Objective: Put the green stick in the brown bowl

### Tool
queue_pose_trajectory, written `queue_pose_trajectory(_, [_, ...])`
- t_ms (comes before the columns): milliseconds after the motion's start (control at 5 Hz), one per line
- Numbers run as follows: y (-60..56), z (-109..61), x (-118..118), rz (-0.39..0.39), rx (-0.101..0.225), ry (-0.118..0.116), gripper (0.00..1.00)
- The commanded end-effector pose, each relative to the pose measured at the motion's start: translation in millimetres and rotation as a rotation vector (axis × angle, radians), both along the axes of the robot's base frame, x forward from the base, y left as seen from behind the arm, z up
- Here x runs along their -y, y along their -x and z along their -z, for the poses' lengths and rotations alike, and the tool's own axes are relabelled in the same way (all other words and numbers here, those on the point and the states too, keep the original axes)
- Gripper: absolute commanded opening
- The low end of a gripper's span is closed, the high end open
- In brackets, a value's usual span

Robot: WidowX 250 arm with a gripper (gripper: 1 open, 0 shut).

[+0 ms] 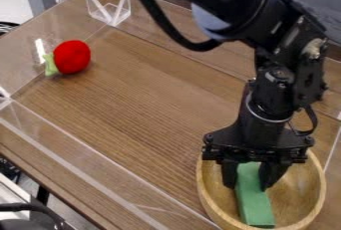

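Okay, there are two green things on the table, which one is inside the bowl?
The green stick, lying in the brown bowl at the near right under the gripper. The other green piece sits far left beside the red ball.
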State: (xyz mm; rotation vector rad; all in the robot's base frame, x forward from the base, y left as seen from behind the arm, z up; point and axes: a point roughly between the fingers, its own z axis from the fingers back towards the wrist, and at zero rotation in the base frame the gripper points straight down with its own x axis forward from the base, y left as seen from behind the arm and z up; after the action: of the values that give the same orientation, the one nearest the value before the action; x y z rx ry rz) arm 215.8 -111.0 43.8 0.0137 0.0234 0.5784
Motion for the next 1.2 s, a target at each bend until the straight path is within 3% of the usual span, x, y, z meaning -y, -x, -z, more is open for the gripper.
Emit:
queue_pose_trajectory(0, [-11.2, -12.4, 0.3, -0.013, 0.037, 0.015, 1.00])
queue_pose_trajectory(200, [-11.9, -10.1, -0.7, -0.018, 0.034, 0.011, 1.00])
queue_pose_trajectory(400, [-12.3, -8.4, -1.5, -0.021, 0.031, 0.006, 0.00])
queue_pose_trajectory(600, [-13.4, -9.6, -2.1, -0.023, 0.028, 0.004, 1.00])
queue_pose_trajectory(800, [-14.5, -11.6, -2.8, -0.026, 0.025, 0.001, 1.00])
queue_pose_trajectory(1000, [-17.6, -28.1, -5.5, -0.019, 0.043, 0.018, 1.00])
